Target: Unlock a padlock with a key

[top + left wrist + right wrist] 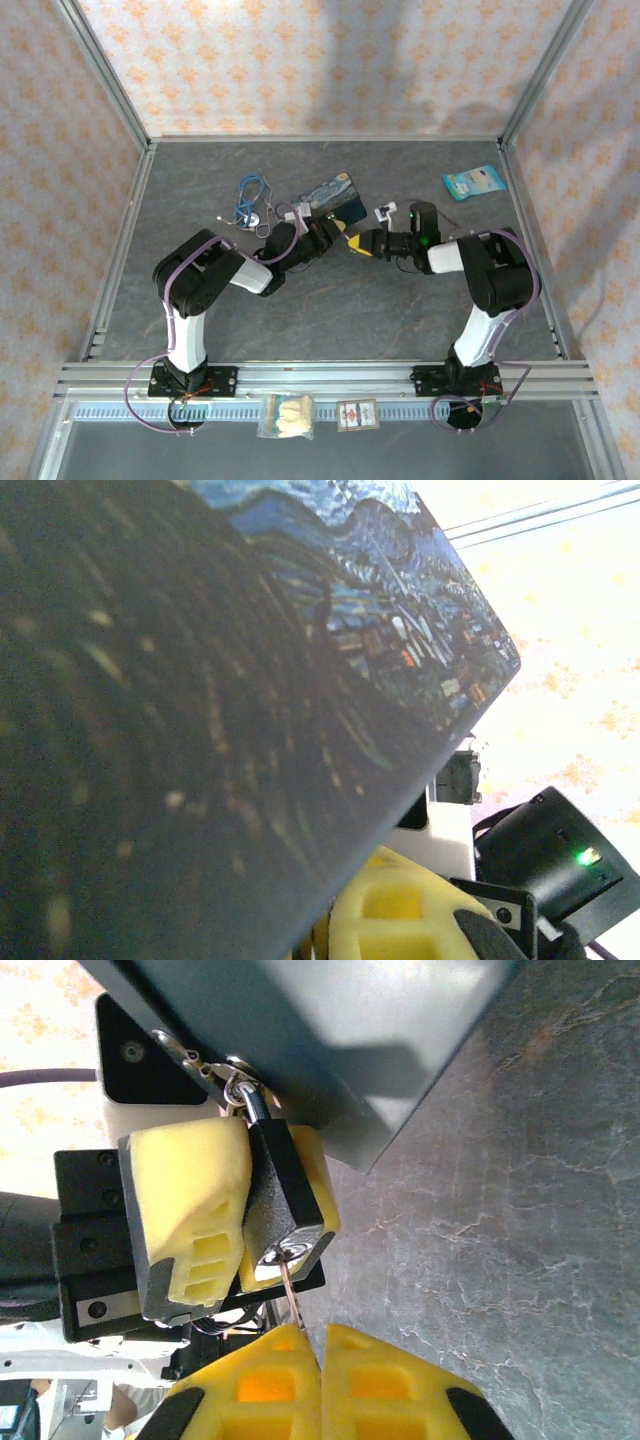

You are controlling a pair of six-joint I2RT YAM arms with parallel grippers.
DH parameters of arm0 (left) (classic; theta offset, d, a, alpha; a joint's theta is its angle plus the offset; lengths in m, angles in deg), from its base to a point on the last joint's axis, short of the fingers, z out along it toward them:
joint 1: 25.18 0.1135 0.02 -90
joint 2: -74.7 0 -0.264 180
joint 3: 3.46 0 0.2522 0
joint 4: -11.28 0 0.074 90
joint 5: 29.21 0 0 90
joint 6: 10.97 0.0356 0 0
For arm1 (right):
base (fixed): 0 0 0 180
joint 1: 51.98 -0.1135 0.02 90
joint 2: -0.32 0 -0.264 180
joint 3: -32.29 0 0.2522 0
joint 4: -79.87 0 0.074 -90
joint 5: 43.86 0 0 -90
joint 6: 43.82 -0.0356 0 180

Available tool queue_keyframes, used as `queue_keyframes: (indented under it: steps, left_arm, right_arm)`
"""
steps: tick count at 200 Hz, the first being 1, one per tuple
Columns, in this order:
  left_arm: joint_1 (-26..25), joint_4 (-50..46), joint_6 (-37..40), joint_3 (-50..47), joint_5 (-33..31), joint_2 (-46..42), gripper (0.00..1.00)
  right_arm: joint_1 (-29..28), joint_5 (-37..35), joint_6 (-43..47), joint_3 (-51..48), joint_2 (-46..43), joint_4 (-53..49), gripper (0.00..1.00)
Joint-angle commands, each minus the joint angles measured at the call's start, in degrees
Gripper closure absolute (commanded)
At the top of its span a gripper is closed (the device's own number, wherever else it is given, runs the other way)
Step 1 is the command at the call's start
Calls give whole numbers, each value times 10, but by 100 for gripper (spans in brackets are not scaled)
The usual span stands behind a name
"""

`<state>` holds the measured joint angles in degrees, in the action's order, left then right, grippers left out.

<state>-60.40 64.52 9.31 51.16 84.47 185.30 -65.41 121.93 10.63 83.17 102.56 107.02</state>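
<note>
The small dark padlock [283, 1195] sits clamped between the yellow pads [190, 1210] of my left gripper [262, 1260], which is shut on it. Its silver shackle [247, 1095] hooks into a latch on the painted blue box [330, 1030]. The thin silver key [292, 1295] sticks into the keyhole at the padlock's bottom face. My right gripper [322, 1355] is shut on the key's other end. In the top view the left gripper [338, 236] and right gripper [358, 245] meet tip to tip beside the box [330, 200]. In the left wrist view the box [250, 700] hides the padlock and key.
A blue cord bundle with a round metal disc [250, 202] lies left of the box. A blue and white packet [472, 182] rests at the far right. Two small packets [287, 415] [357, 414] sit by the near rail. Aluminium posts frame the grey tabletop [350, 310].
</note>
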Motion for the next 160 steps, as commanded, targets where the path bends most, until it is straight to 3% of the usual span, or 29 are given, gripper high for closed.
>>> queue_keyframes:
  steps: [1, 40, 62, 86, 129, 160]
  left_arm:
    - [-35, 105, -52, -3, 56, -19, 100]
    - [-35, 141, -84, -2, 5, -22, 100]
    - [-35, 143, -93, -7, -17, -35, 100]
    - [-36, 110, -106, 13, 4, -40, 100]
    - [-38, 105, -138, 31, 63, -46, 100]
    - [-43, 83, -105, 40, 110, -55, 100]
  right_arm:
    - [-6, -47, -75, -26, -10, 145, 100]
    - [-3, -50, -153, -77, -13, 268, 100]
    - [-1, -60, -158, -96, -22, 277, 100]
    - [-3, -68, -155, -109, -36, 278, 100]
    - [-24, -93, -33, -74, -90, 111, 100]
    - [-33, -88, 2, -27, -81, 34, 100]
